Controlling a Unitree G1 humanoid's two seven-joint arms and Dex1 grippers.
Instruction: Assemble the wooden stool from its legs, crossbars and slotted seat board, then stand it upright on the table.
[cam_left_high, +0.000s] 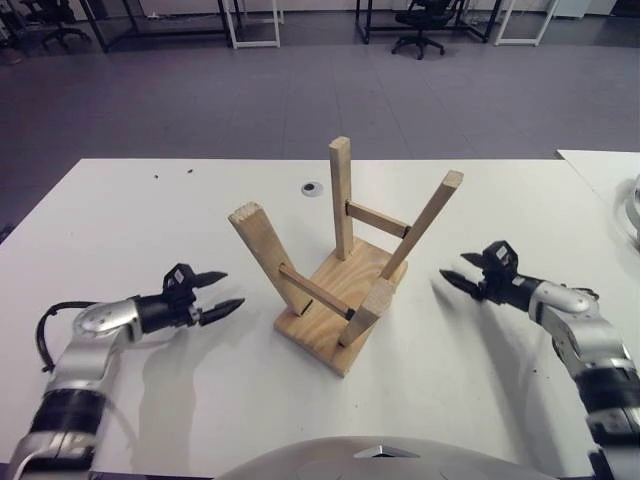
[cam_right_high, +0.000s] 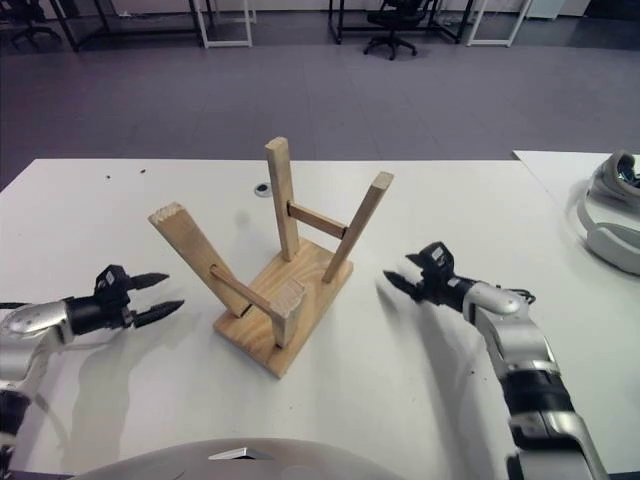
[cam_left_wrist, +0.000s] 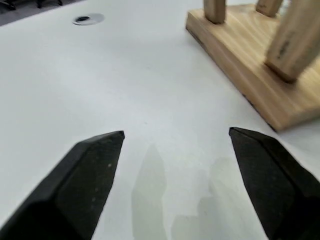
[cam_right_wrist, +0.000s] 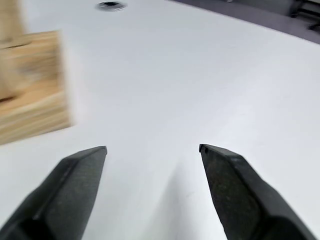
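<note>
The stool sits upside down at the middle of the bench. Its slotted seat board lies flat on the surface and the four legs splay upward, tied in pairs by two crossbars. That pose suits fitting legs into slots from above. The joinery looks done, so flipping it upright is probably what remains.

Taking 12 o'clock as away from the robot, the left claw hovers at about 8 o'clock from the stool and the right claw at about 3 o'clock. Both are spread wide, empty and clear of the wood — flanking it as if for a two-sided grasp.

The bench is plain white, with a round cable port at 12 o'clock. Beyond is grey floor, an office chair and metal frames — plus a second white table at 2 o'clock.
</note>
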